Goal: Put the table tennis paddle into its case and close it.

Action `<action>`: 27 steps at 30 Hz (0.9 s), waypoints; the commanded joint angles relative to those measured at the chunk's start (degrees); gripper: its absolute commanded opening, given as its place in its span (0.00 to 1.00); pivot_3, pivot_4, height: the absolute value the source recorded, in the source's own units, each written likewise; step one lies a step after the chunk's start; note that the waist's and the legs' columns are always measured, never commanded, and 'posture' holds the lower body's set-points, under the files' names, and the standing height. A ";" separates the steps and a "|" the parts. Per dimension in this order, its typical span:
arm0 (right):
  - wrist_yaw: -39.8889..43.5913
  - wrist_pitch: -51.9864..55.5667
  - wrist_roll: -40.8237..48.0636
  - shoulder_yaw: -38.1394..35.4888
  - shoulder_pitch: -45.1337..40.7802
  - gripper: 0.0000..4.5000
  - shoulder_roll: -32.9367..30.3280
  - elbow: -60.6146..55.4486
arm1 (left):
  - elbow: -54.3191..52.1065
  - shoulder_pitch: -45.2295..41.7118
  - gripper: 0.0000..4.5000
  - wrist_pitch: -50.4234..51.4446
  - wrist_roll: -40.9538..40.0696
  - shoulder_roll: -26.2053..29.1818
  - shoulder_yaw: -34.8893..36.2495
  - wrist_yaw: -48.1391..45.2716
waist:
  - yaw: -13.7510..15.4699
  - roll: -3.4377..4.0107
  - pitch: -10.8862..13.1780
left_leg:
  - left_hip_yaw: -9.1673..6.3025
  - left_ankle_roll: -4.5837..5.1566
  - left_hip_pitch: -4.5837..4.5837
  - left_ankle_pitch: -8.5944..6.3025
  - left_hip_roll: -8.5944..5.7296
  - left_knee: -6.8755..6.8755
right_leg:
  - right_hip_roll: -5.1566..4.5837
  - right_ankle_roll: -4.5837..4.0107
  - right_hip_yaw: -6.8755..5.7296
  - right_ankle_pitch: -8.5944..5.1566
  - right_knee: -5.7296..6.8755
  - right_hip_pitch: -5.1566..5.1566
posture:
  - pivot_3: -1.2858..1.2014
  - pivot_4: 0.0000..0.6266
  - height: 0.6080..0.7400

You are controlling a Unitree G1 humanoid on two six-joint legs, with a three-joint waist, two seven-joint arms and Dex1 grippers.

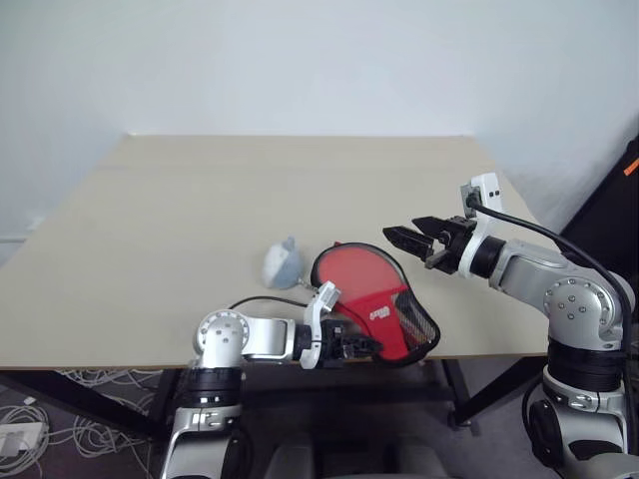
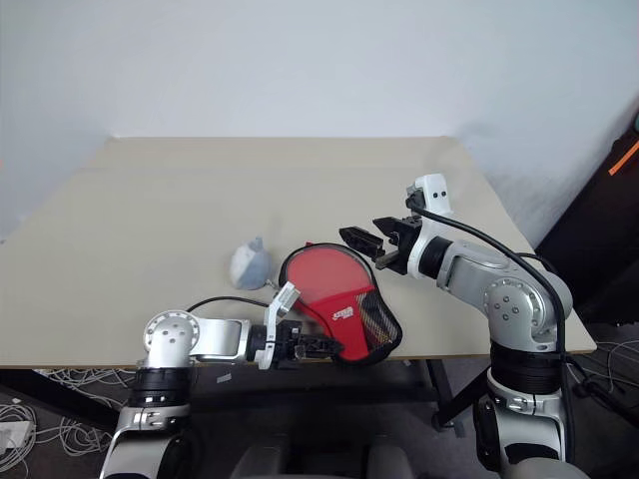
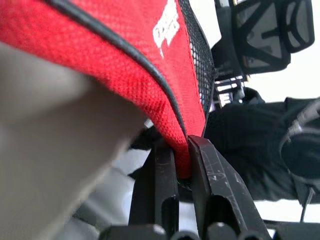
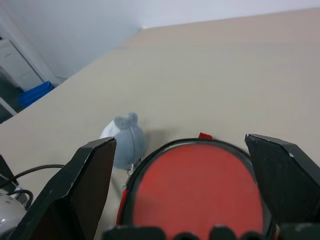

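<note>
- The case (image 1: pixel 384 317) is seen at the table's (image 1: pixel 150 249) near edge, its round red face tilted up.
- Its narrow end is pinched between the closed fingers of the left gripper (image 1: pixel 361 347).
- The right gripper (image 1: pixel 404 236) is held above it, spread wide, with nothing gripped.
- A pale bluish lump (image 1: pixel 283 263) is seen just beside the case.
</note>
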 commanded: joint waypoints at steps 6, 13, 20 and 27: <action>2.03 -0.64 0.48 0.97 -2.52 1.00 -0.53 1.14 | -4.47 4.12 0.07 0.41 -13.63 7.62 -1.54 4.72 | -0.02 0.01 0.00 | 0.02 -0.01 0.01 0.00 0.01 -0.02 | 0.00 -0.01 0.00 0.00 0.01 -0.01 | 0.52 0.00 1.00; 2.93 -1.40 0.02 2.38 -3.32 1.00 -0.12 2.29 | -6.13 8.40 0.07 -0.46 -15.76 11.22 -0.54 6.35 | -0.02 0.01 0.00 | 0.05 -0.04 0.03 -0.02 0.03 -0.03 | -0.01 -0.12 0.00 0.06 0.00 -0.03 | 0.52 0.00 1.00; 3.45 -2.02 -0.39 3.21 -3.81 1.00 -0.01 3.02 | -8.46 8.03 0.07 -3.94 -12.44 10.87 -1.81 5.48 | 0.01 0.01 0.00 | 0.07 -0.24 0.02 -0.13 0.02 -0.03 | -0.01 -0.12 -0.01 0.06 -0.01 -0.04 | 0.52 0.00 1.00; 3.59 -2.62 -0.60 3.55 -4.03 1.00 -0.07 3.44 | -10.28 7.14 0.20 -5.06 -10.16 11.71 -2.08 2.13 | 0.00 0.02 0.01 | 0.09 -0.25 0.02 -0.13 0.02 -0.03 | -0.01 -0.12 -0.01 0.06 -0.01 -0.04 | 0.52 0.00 1.00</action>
